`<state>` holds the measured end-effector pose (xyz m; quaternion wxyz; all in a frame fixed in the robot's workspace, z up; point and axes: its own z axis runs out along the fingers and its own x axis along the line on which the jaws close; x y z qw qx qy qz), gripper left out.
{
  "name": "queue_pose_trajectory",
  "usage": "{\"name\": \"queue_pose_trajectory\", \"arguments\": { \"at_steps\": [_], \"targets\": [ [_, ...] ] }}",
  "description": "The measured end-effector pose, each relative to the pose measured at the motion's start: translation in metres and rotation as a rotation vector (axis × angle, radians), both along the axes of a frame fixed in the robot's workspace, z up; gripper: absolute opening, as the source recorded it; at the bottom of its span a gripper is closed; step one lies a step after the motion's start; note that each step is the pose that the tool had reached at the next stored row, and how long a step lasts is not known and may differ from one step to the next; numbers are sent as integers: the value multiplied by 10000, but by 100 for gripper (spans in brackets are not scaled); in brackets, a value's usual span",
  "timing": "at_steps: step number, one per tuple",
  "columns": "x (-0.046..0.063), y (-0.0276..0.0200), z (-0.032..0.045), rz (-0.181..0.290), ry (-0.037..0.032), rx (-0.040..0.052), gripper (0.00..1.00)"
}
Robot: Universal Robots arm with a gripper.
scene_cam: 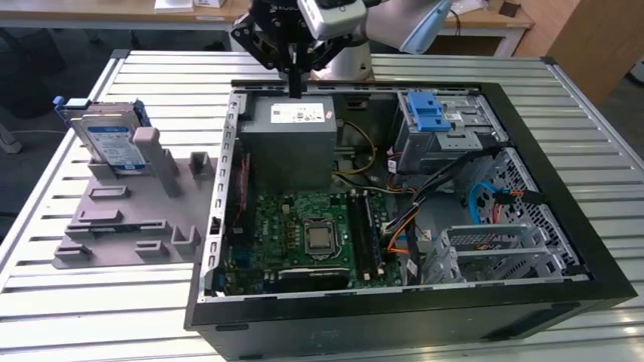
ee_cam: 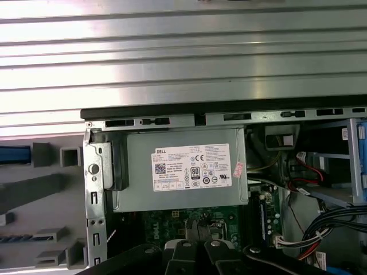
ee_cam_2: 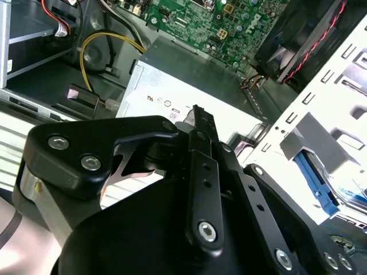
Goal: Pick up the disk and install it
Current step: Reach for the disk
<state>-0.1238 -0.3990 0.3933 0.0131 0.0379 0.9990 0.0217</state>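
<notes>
The disk (scene_cam: 105, 139), a silver drive with a blue-and-white label in a blue carrier, stands upright in a grey fixture (scene_cam: 126, 219) on the table, at the exterior view's left of the open computer case (scene_cam: 403, 302). Its blue edge (ee_cam: 14, 153) shows in the first wrist view. My gripper (scene_cam: 295, 90) hangs over the rear rim of the case, just above the grey power supply box (scene_cam: 292, 128), well apart from the disk. Both wrist views show the black fingers pressed together with nothing between them, the gripper (ee_cam: 195, 228) pointing down over the box and its white sticker (ee_cam: 192, 167).
Inside the case are a green motherboard (scene_cam: 312, 230), a grey drive cage with a blue latch (scene_cam: 433, 117), loose cables (scene_cam: 403, 196) and a perforated bay (scene_cam: 503, 249). The case rests on a ribbed metal table (scene_cam: 90, 309). The fixture carries several upright posts.
</notes>
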Motion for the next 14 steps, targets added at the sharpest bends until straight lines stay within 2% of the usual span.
{"name": "queue_pose_trajectory", "arguments": {
  "at_steps": [14],
  "targets": [
    [-165, 10, -3, 0, 0, 0, 11]
  ]
}}
